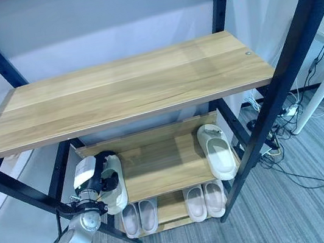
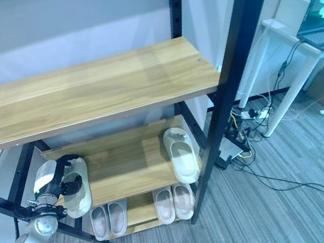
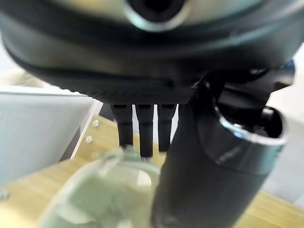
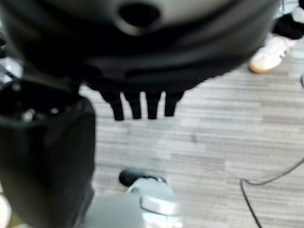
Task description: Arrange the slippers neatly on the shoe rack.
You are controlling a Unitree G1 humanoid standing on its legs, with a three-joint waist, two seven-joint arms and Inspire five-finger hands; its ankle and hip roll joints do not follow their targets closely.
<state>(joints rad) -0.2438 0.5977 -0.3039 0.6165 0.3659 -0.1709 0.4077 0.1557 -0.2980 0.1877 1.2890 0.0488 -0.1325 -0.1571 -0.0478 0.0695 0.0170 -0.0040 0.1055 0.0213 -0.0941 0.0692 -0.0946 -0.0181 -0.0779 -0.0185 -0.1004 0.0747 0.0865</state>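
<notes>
At the left end of the middle wooden shelf (image 1: pixel 157 168) of the black-framed shoe rack (image 1: pixel 296 32), the left hand (image 1: pixel 97 178) has its dark fingers and thumb starting to close round a pale mint-white foam slipper (image 1: pixel 116 187), whose heel hangs a little past the shelf's front edge. Its likely mate, a second pale slipper (image 1: pixel 218 151), lies alone at the right end of the same shelf, toe toward the back wall, well apart from the first one. Two neat pairs of pale slippers (image 1: pixel 170 209) stand on the bottom shelf. The right hand (image 4: pixel 142 102) hangs over the grey carpet floor (image 4: pixel 228 152) with straight fingers, holding nothing.

The job now looks like bringing the first slipper across to pair it. A firm grip matters, since soft foam may twist; carry it low under the broad top shelf (image 1: pixel 126 90), keep the toe pointing backward, and set it just beside the lone slipper, parallel, heels level, fully on the board.
</notes>
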